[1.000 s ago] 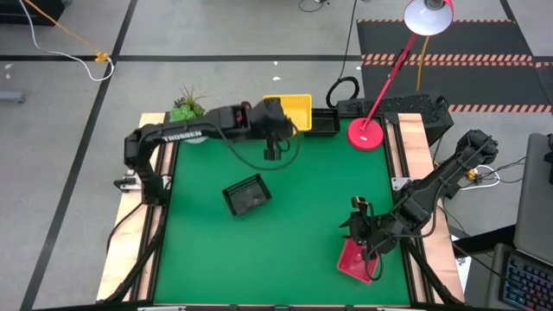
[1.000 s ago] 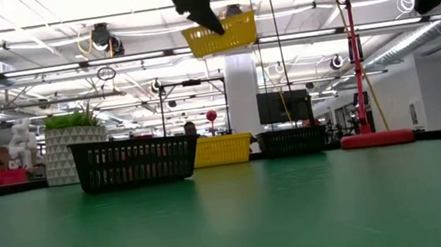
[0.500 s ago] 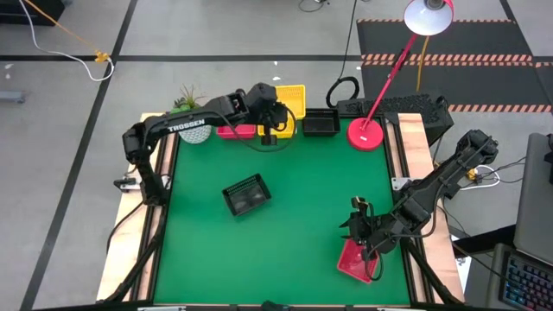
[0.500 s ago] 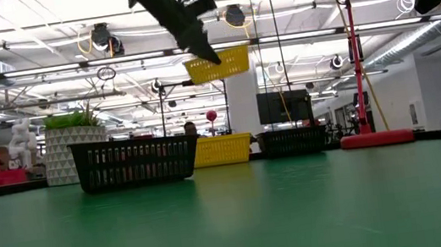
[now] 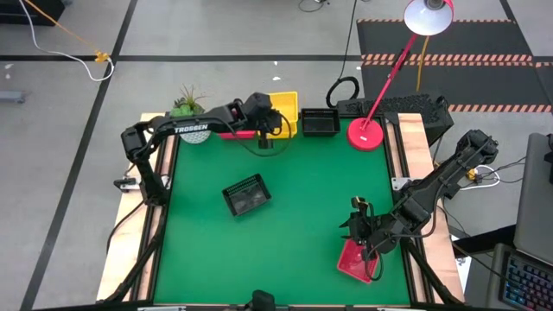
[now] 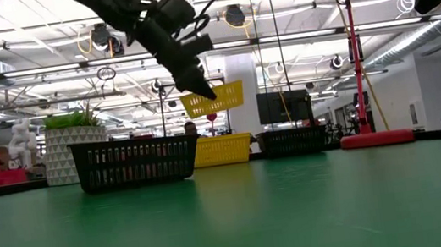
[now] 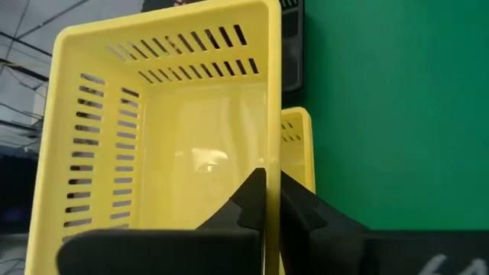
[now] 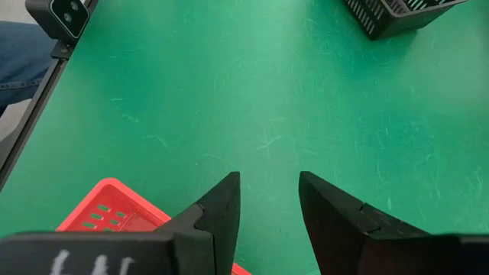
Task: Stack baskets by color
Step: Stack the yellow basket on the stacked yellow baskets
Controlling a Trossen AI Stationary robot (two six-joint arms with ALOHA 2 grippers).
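My left gripper [image 5: 275, 121] is shut on a yellow basket [image 6: 213, 99] and holds it in the air at the table's far edge. Just below it a second yellow basket [image 6: 222, 149] rests on its base on the table, and its corner [image 7: 296, 145] shows in the left wrist view. A red basket [image 5: 233, 131] and a black basket [image 5: 320, 123] flank them along the far edge. Another black basket [image 5: 246, 194] sits mid-table. My right gripper [image 8: 267, 198] hangs open over the near right, beside a red basket [image 5: 356, 259]. My left gripper has one finger inside the yellow basket and one outside, pinching a side wall at its rim [image 7: 271, 156]. The fingers slant down from the table's left. The basket hangs clear of the table, slightly tilted, open side up, over the second yellow basket.
A red round lamp base [image 5: 365, 132] stands at the far right, its pole leaning up to a white shade. A white plant pot [image 5: 186, 112] stands at the far left corner. Bare green mat [image 5: 302, 190] lies between the mid-table black basket and my right gripper.
My left gripper has come down with the yellow basket and drifted a little toward the table's left edge, bringing the basket close above the second yellow basket. The basket stays open side up. My right arm has kept still.
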